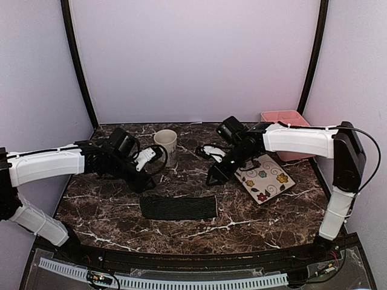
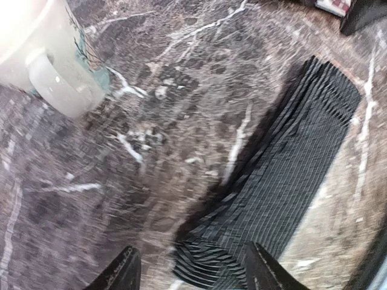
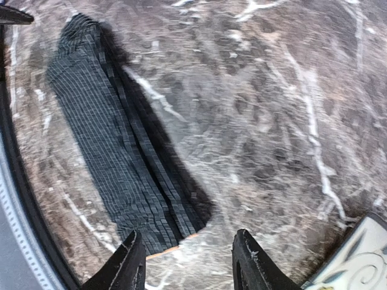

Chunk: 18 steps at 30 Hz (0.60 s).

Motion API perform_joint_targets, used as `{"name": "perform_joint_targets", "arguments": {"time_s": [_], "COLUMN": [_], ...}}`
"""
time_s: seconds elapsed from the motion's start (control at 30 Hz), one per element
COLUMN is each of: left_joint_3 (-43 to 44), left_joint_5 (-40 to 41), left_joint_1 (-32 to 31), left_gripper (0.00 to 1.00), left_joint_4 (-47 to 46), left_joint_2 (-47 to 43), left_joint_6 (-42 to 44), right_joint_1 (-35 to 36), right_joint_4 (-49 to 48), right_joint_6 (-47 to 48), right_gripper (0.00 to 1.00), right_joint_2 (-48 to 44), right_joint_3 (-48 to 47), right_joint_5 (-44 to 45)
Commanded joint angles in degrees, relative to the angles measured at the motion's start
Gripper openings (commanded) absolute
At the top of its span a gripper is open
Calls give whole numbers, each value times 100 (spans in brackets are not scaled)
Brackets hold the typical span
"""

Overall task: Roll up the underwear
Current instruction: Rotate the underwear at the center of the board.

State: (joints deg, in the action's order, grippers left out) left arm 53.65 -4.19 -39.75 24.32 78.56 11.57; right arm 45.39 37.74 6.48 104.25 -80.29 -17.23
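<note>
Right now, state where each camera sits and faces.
Top external: above and behind the arm bases, facing down onto the table; left arm, right arm show.
Left wrist: on its arm, facing down past the left gripper at the black underwear and mug.
Right wrist: on its arm, facing down past the right gripper at the underwear and plate.
All three share the black underwear.

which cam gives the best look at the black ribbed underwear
Top external: the black ribbed underwear lies there whole and unobstructed, a flat folded strip on the marble table. The left wrist view shows the underwear diagonally and motion-blurred, its near end cut off by the bottom edge. The right wrist view shows its length too, but blurred.
</note>
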Motion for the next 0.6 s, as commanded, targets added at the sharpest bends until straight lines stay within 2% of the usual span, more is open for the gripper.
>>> {"name": "perform_joint_targets", "arguments": {"time_s": [0.0,0.17,0.33,0.57], "left_joint_3": [-150,-448,-606,-421], "left_joint_5": [-867,-1049,-899,-469], "left_joint_1": [-5,-232,-345,-334], "left_gripper": [62,58,51,45], "left_joint_4": [424,519,444,416], "left_joint_2": [-418,-423,-67,1061], "left_joint_6": [-1374,-2210,-2632,-2650], "right_joint_1": [143,408,456,477], "right_joint_4": [237,35,-350,-485], "right_joint_6": [3,38,69,-53], "right_gripper": [48,43,21,18], "right_joint_2": [-51,226,507,787], "right_joint_3": [83,215,709,1015], "right_joint_5": [-815,-836,-550,-289]}}
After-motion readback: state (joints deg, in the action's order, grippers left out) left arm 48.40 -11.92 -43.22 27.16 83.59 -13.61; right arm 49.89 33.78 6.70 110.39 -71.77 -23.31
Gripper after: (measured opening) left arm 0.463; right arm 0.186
